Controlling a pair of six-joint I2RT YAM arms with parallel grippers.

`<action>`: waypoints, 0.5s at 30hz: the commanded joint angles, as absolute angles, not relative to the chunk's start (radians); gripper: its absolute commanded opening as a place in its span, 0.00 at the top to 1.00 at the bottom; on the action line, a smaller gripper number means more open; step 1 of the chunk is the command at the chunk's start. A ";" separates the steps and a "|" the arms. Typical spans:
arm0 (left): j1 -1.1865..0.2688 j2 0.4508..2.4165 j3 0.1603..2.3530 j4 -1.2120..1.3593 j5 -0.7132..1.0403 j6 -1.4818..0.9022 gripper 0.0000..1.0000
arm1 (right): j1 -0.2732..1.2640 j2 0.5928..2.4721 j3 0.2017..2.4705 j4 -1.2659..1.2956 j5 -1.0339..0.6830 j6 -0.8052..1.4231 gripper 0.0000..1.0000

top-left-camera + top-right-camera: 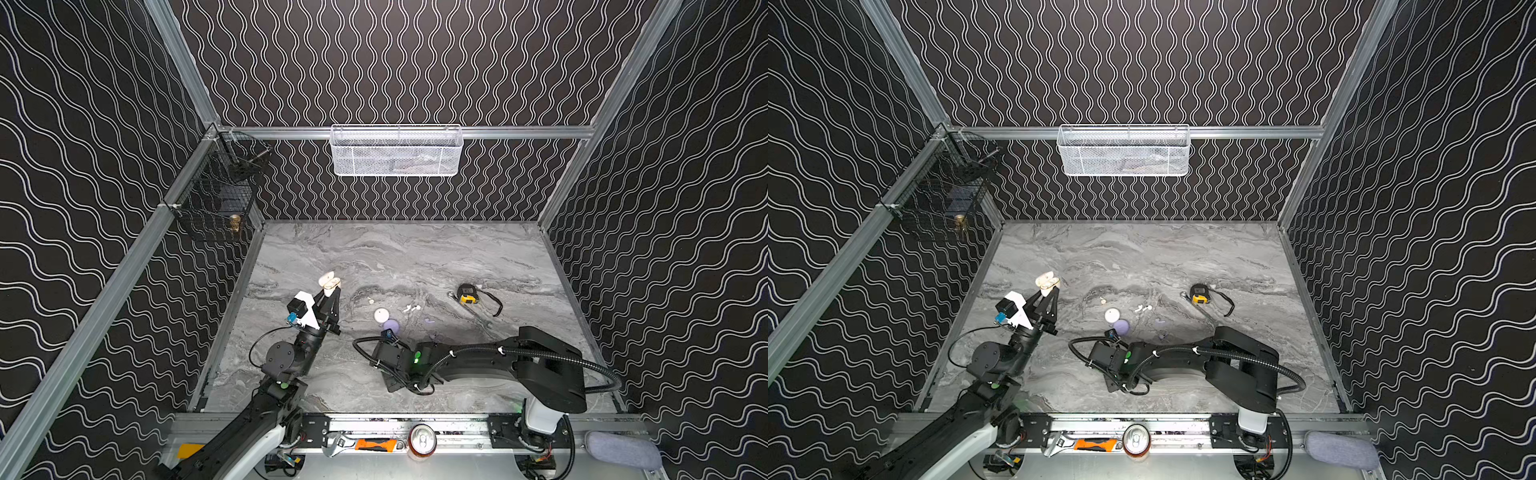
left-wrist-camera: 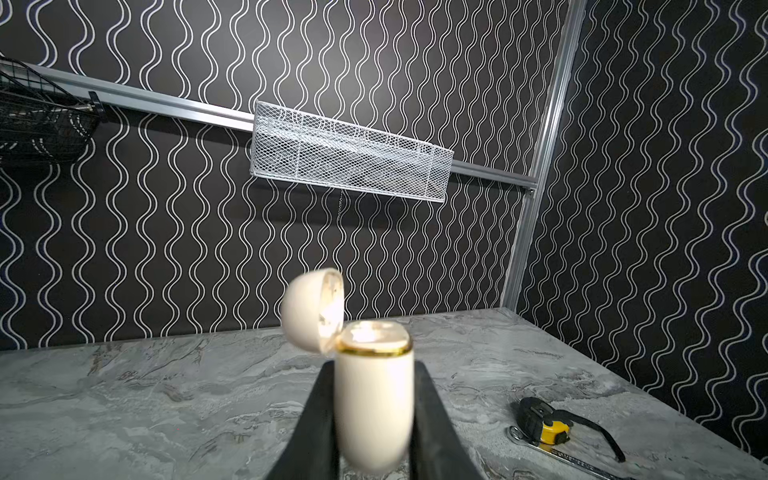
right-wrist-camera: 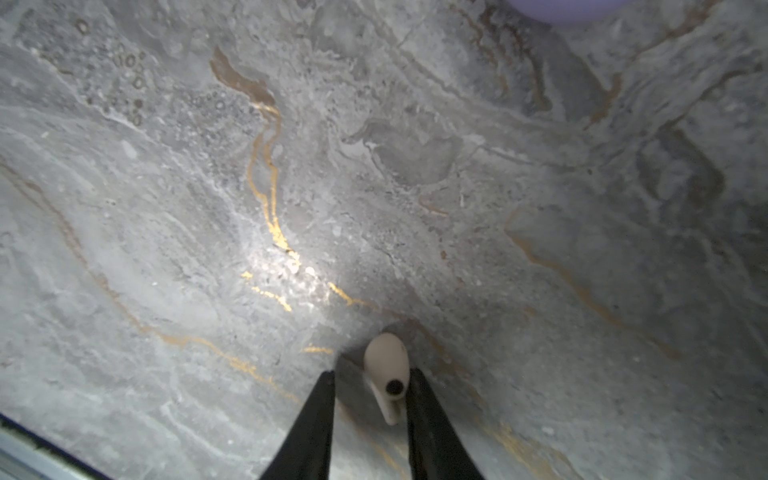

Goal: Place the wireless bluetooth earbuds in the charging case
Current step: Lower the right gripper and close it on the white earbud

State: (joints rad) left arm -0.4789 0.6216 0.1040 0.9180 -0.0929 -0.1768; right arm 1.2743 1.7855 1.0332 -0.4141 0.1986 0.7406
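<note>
Table (image 1: 415,257): grey marble, seen in part in both top views.
Charging case (image 2: 374,399): cream, held upright near the table's left side. Its open lid and gold rim are plain only in the left wrist view. The left jaws are clamped on its body.
Lilac case (image 1: 391,326), white round case (image 1: 381,315): just beside each other, mid-table.
White earbuds (image 1: 411,308): a pair, near those cases.
Cream earbud (image 3: 386,361): shown in the right wrist view only; in the top views the arm hides it. The right jaws stand slightly apart around it, one touching and the other clear.
</note>
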 commanded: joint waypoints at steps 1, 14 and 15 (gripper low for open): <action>-0.477 0.614 0.110 0.933 -0.093 -0.158 1.00 | 1.272 1.794 1.050 -0.463 0.215 0.761 0.63; -0.477 0.604 0.112 0.925 -0.094 -0.153 1.00 | 1.257 1.841 1.062 -0.470 0.226 0.706 0.62; -0.477 0.606 0.112 0.923 -0.094 -0.153 1.00 | 1.254 1.842 1.060 -0.466 0.222 0.704 0.63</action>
State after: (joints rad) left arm -0.4786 0.6075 0.1043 0.9146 -0.0929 -0.1738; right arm 1.2598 1.8263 1.0729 -0.4351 0.2401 0.7116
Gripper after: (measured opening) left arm 0.230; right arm 0.376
